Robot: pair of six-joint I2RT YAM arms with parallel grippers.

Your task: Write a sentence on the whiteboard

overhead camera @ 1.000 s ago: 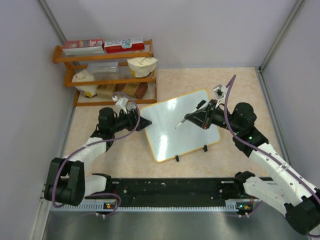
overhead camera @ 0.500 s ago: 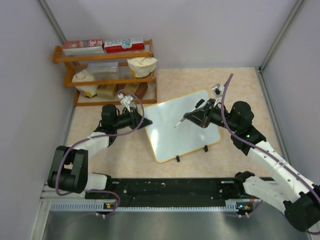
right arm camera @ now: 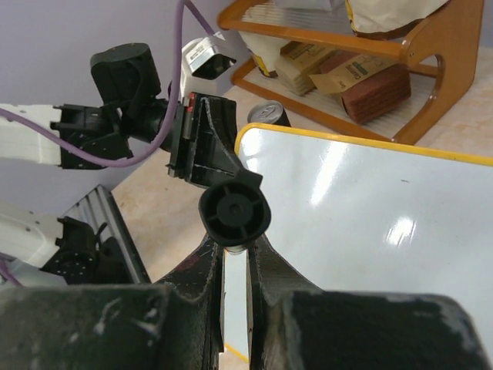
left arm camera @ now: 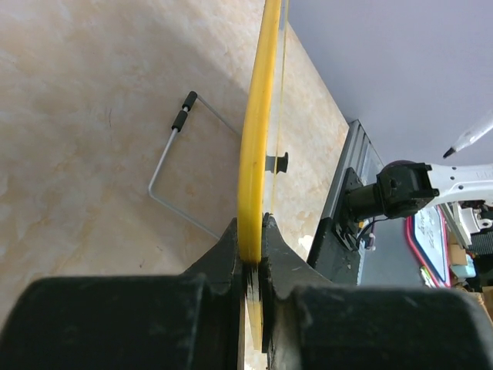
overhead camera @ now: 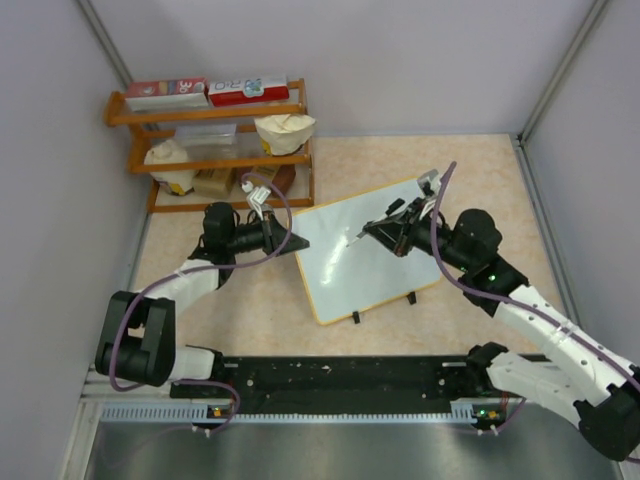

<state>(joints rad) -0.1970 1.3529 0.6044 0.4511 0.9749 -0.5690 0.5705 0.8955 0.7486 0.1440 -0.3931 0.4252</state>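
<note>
Bright, even overhead light cast only soft shadows on the beige marbled counter (overhead camera: 450, 170). The glossy white, yellow-framed rectangular whiteboard (overhead camera: 370, 270) carried pale glare patches. The black left pincer (left arm camera: 254, 258) and right pincer (right arm camera: 235, 258) blurred up close.

A wooden rack (overhead camera: 200, 115) carries two red-and-white boxes (overhead camera: 248, 91) on top and cream bags (overhead camera: 284, 130) beneath.
</note>
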